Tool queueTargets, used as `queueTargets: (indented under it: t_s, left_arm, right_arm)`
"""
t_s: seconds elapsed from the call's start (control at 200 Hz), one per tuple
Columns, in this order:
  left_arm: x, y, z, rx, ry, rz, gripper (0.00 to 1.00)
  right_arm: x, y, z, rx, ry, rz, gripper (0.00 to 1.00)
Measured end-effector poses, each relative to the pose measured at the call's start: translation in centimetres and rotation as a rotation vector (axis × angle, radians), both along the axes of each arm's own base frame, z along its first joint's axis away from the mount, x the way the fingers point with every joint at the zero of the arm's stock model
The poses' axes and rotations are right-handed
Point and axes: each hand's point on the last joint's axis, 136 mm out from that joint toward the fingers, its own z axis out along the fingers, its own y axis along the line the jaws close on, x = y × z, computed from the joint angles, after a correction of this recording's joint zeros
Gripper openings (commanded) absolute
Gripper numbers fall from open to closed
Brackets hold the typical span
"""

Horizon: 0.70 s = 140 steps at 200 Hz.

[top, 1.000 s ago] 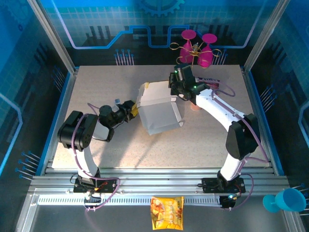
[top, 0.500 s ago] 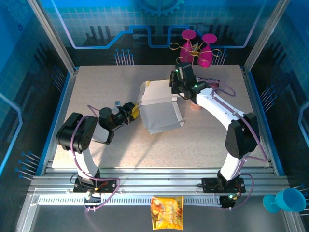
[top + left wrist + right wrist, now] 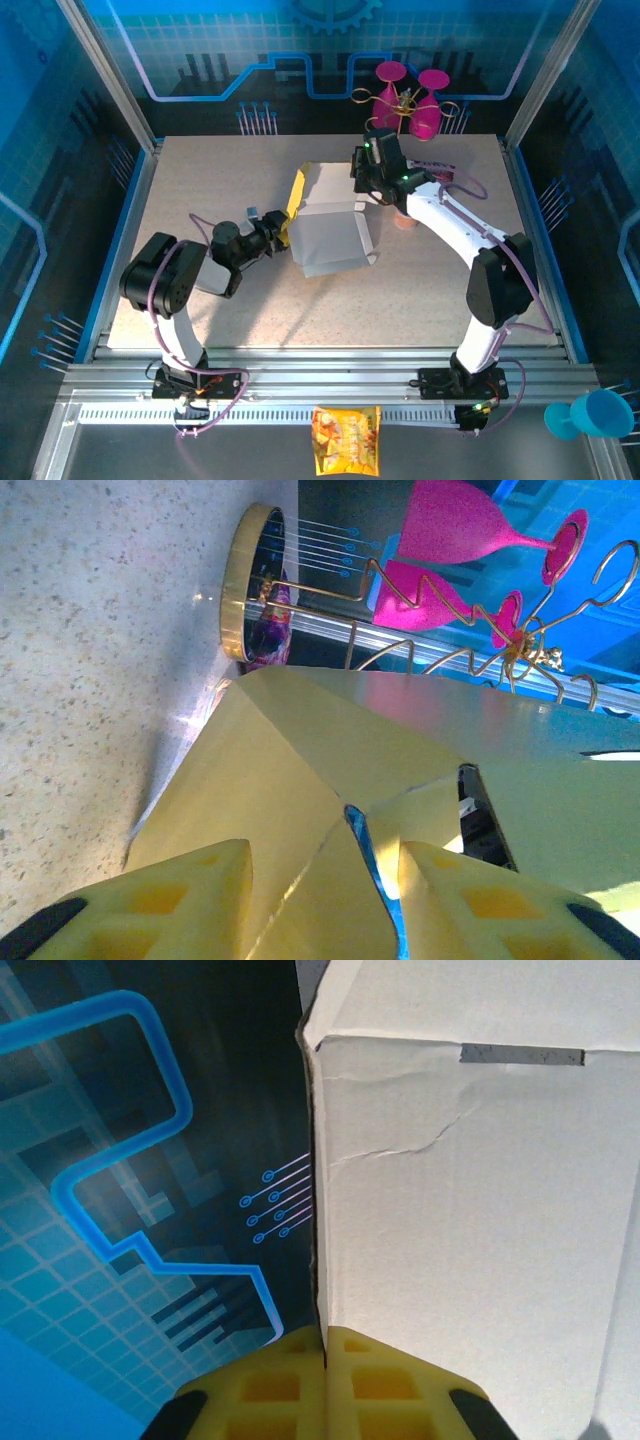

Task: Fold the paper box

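The paper box (image 3: 330, 235) lies mid-table, white inside facing up, with a golden-yellow flap raised on its left side. My left gripper (image 3: 278, 233) is at that left side. In the left wrist view its jaws stand apart around the folded yellow corner of the box (image 3: 300, 770), and the left gripper (image 3: 322, 880) is open, not pinching it. My right gripper (image 3: 368, 190) is at the box's far edge. In the right wrist view the right gripper (image 3: 325, 1335) is shut on the thin edge of a white wall of the box (image 3: 470, 1210).
A gold wire rack with pink glasses (image 3: 408, 100) stands at the back of the table, just beyond the box; its round gold base (image 3: 240, 580) is close. A snack bag (image 3: 346, 440) and a blue cup (image 3: 590, 413) lie off the table in front.
The left jaws have widened slightly and the left wrist has swung in along the box's left side. The yellow left flap stands up more. The right gripper has kept its grip.
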Motion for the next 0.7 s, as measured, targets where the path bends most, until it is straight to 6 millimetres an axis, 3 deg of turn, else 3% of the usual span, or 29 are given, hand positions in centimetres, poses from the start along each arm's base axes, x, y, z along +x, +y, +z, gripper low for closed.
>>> queueTargets:
  t_s: [0.145,0.31,0.4,0.47,0.59,0.645,0.7]
  left_arm:
    - [0.6,0.1,-0.4,0.003,0.005,0.017,0.41]
    - [0.9,0.4,-1.6,0.017,0.029,0.042,0.21]
    - [1.1,0.5,-1.7,0.029,0.018,0.053,0.17]
    - [1.1,0.6,-1.7,0.033,0.016,0.06,0.21]
    - [0.1,1.2,-1.7,0.056,0.015,0.07,0.43]
    - [-0.7,1.6,-1.4,0.064,0.019,0.076,0.59]
    - [-1.6,2.0,-1.0,0.077,0.013,0.078,0.61]
  right_arm:
    - [0.2,0.0,0.2,0.007,-0.007,-0.003,0.0]
    - [0.1,0.1,0.1,0.013,-0.003,0.008,0.0]
    - [0.0,0.1,0.1,0.012,-0.002,0.009,0.0]
    - [0.0,0.1,-0.1,0.005,-0.002,0.012,0.0]
    - [-0.1,0.1,-0.8,-0.006,0.001,0.016,0.0]
    - [-0.1,0.1,-1.1,-0.013,0.001,0.015,0.0]
    - [-0.2,0.1,-1.4,-0.022,-0.001,0.014,0.0]
